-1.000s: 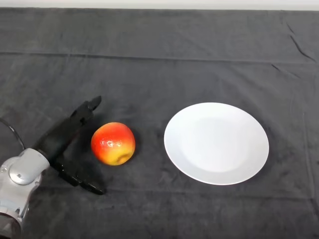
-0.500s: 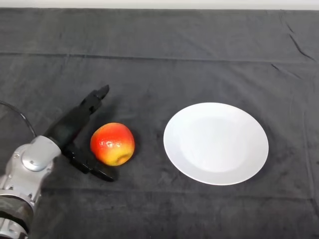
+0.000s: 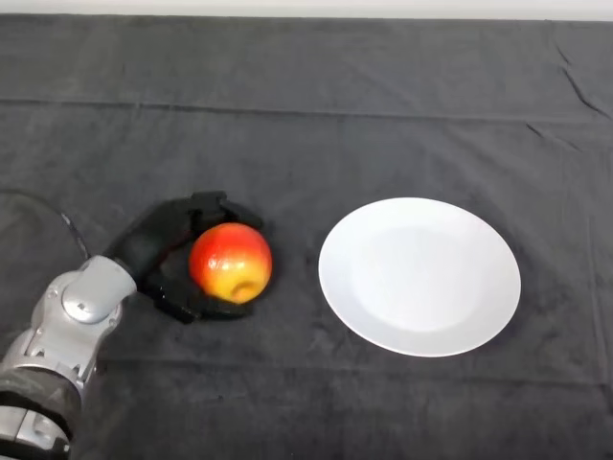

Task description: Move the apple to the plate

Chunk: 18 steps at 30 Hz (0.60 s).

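A red and yellow apple [image 3: 231, 262] rests on the dark cloth, left of a white plate [image 3: 420, 275]. My left hand [image 3: 165, 246] is shut on the apple: its fingers curl over the far side and its thumb wraps under the near side. The silver-grey forearm [image 3: 75, 311] comes in from the lower left. The plate holds nothing and lies a short gap to the right of the apple.
The dark cloth [image 3: 306, 105] covers the whole table, with creases near the back and right. A pale strip runs along the far edge at the top of the view.
The hand was open beside the apple one second ago. It has slid right and its fingers and thumb have curled round the apple, which has shifted slightly towards the plate.
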### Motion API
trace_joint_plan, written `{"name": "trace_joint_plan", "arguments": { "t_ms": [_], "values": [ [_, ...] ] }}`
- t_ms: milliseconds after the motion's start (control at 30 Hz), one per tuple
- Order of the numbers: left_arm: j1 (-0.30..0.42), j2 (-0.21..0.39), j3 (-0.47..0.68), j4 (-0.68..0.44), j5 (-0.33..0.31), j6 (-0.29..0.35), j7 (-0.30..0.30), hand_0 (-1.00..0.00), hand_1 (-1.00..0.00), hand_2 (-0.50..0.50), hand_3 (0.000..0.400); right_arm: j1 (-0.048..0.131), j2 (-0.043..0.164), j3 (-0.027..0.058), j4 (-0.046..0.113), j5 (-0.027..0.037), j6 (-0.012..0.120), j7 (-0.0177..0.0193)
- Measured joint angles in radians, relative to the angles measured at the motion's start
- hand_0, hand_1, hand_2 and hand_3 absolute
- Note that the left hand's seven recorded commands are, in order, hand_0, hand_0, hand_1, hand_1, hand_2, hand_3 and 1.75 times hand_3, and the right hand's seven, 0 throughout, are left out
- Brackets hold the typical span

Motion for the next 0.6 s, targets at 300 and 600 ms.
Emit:
{"name": "trace_joint_plan", "arguments": {
  "t_ms": [300,600],
  "values": [
    [-0.01,-0.004,0.0,0.0,0.0,-0.027,0.0,-1.0,-1.0,0.0,0.4,0.0,0.0,-0.0003,0.0,0.0,0.0,0.0],
    [-0.015,-0.024,-0.006,-0.007,-0.001,-0.024,0.0,-1.0,-1.0,0.0,0.4,0.0,0.0,-0.0004,0.0,0.0,0.0,0.0]
  ]
}}
